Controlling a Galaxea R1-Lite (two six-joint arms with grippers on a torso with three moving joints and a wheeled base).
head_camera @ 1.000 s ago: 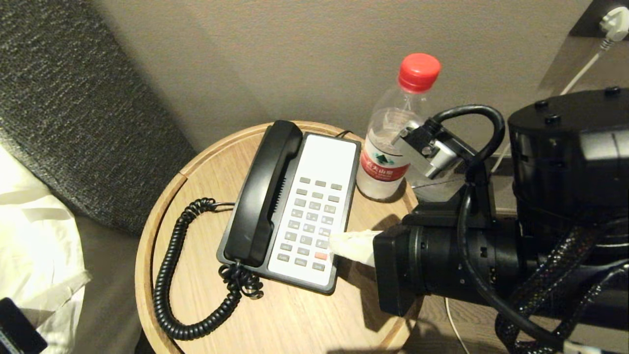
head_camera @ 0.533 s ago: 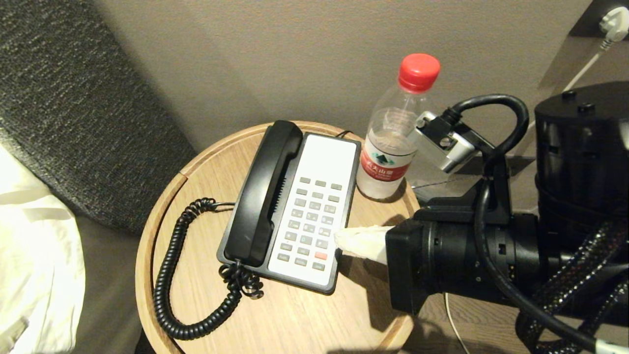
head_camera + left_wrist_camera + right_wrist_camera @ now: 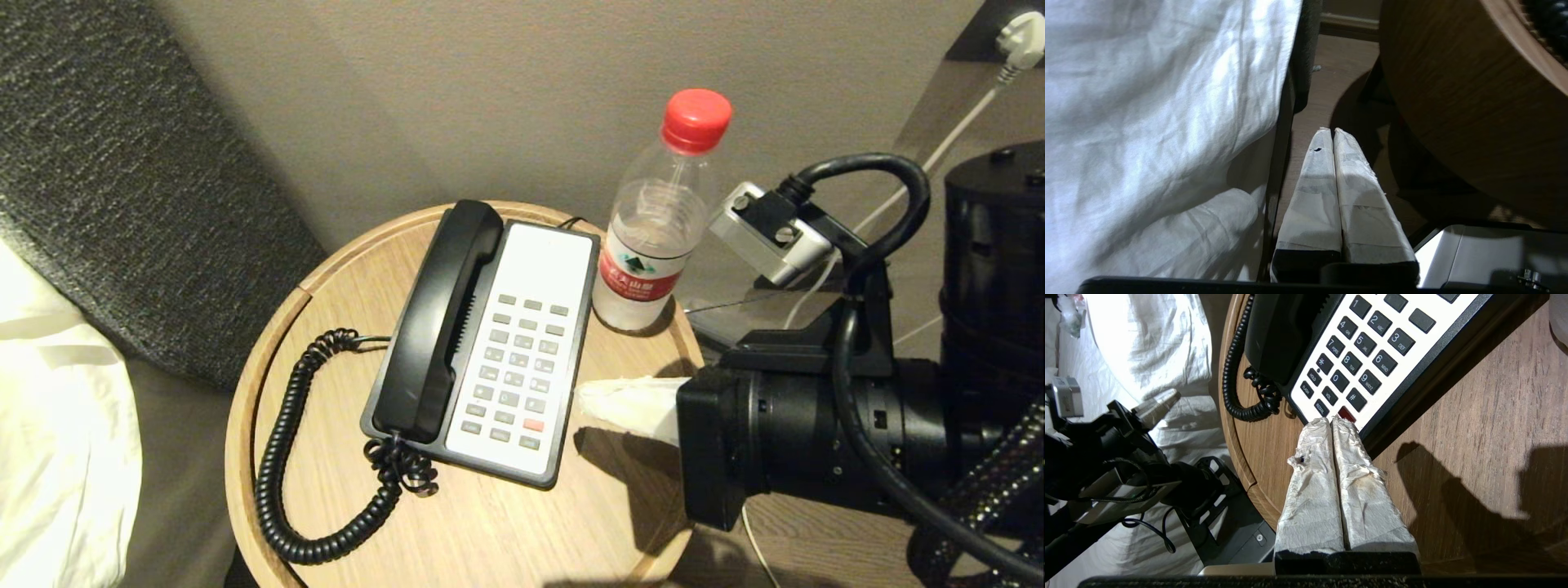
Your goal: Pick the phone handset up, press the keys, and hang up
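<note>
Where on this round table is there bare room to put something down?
Round wooden table: bare wood along its near edge, between the black coiled cord and the right gripper. Crowded beyond: black-and-white phone base and clear red-capped water bottle nearly touch.

Phone handset (image 3: 437,322) cradled beside keys (image 3: 516,371); right tool (image 3: 589,395) closed, just off keypad edge.
</note>
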